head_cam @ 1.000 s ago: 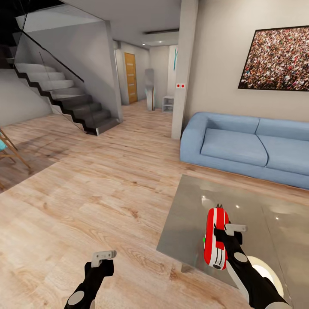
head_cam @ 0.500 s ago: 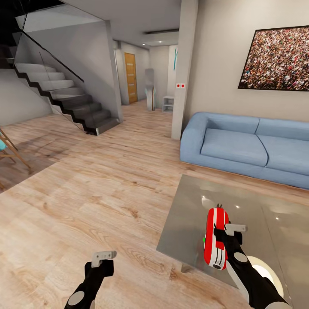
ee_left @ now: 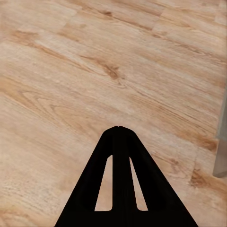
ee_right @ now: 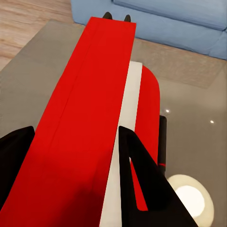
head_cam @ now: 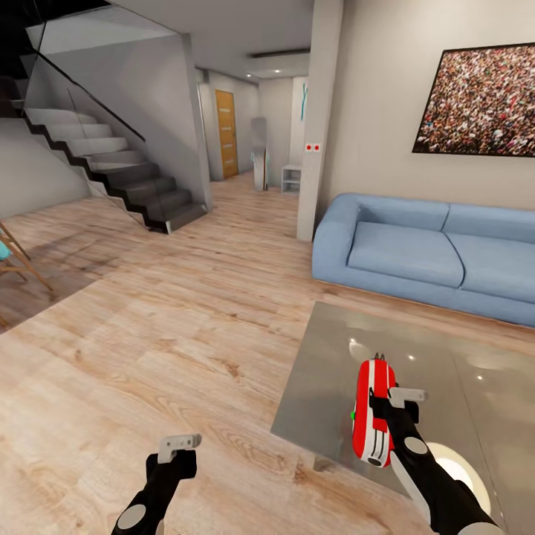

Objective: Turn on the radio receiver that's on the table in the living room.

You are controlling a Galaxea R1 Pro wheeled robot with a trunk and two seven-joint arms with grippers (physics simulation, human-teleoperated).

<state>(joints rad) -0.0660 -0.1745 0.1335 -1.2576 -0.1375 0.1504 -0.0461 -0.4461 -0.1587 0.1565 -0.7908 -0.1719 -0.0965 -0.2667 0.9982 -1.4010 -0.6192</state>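
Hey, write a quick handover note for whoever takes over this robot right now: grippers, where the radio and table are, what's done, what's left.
Right gripper: shut on the radio receiver, one finger on each side of it, holding it on edge above the table.
Left gripper: shut, holding nothing, over the wooden floor beside the table.
Done: the robot is at the table in front of the blue sofa, and the radio is grasped.
Left: switch the radio on. A small green mark shows on its side; whether it is already on cannot be told.
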